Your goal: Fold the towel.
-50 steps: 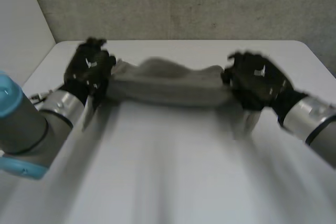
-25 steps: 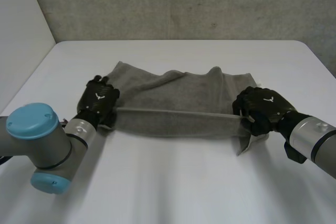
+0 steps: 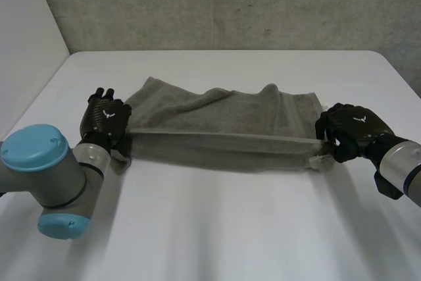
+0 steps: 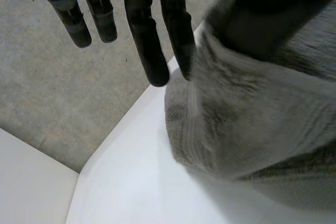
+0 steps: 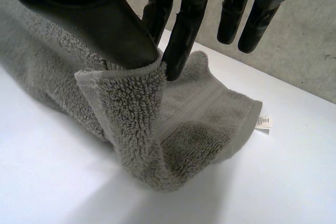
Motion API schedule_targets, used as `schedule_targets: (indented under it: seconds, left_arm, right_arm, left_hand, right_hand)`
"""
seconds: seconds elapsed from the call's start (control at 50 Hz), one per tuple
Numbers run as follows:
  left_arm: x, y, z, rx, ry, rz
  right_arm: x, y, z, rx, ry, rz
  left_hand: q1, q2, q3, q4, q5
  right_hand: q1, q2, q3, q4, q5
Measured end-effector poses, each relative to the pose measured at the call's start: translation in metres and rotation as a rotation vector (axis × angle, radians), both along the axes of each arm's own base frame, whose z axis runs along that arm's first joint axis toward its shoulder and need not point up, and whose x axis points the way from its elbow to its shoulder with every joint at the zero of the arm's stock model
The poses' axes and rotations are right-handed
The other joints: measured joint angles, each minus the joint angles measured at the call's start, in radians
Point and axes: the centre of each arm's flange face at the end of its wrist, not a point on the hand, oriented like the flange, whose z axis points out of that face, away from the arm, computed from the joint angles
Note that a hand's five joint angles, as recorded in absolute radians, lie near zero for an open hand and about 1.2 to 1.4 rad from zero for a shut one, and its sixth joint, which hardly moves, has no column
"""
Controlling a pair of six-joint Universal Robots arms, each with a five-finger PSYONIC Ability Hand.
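Observation:
A grey towel (image 3: 223, 123) lies across the middle of the white table, rumpled at the back, with its near edge pulled straight between my two hands. My left hand (image 3: 105, 118) is at the towel's left end. In the left wrist view its thumb presses the towel (image 4: 252, 124) against its straight fingers (image 4: 149, 51). My right hand (image 3: 352, 129) is at the towel's right end. In the right wrist view its thumb (image 5: 94, 19) and a finger pinch a folded-over corner of the towel (image 5: 173, 129). A small white label (image 5: 264, 123) sticks out beside that corner.
The white table (image 3: 217, 228) stretches bare toward me in front of the towel. A grey wall (image 3: 230, 4) rises behind the table's far edge. My left arm's blue-capped elbow (image 3: 36, 156) hangs over the near left part of the table.
Both hands came down and toward me with the towel, then moved apart. The bunched towel now lies spread, its near edge drawn taut.

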Motion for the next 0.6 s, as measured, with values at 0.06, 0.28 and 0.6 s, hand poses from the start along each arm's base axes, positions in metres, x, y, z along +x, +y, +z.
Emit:
schedule_targets:
  seconds: [0.06, 0.28, 0.6]
  left_arm:
    - [0.000, 0.003, 0.006, -0.009, 0.007, -0.010]
    - [-0.006, 0.018, 0.020, -0.023, 0.020, -0.107]
    - [-0.005, 0.020, 0.018, -0.015, 0.019, -0.111]
  right_arm:
    - [0.000, -0.001, -0.003, 0.007, 0.001, 0.001]
    - [0.003, -0.003, -0.022, 0.070, 0.010, 0.005]
    - [0.005, -0.009, -0.047, 0.171, 0.006, 0.006]
  left_hand:
    - [0.097, 0.153, 0.000, 0.000, 0.136]
    - [0.097, 0.157, 0.000, 0.000, 0.142]
    - [0.097, 0.157, 0.000, 0.000, 0.142]
  right_hand:
    - [0.000, 0.000, 0.000, 0.000, 0.000]
    - [-0.669, -0.567, 0.000, 0.000, -0.755]
    - [-0.609, -0.511, 0.000, 0.000, -0.672]
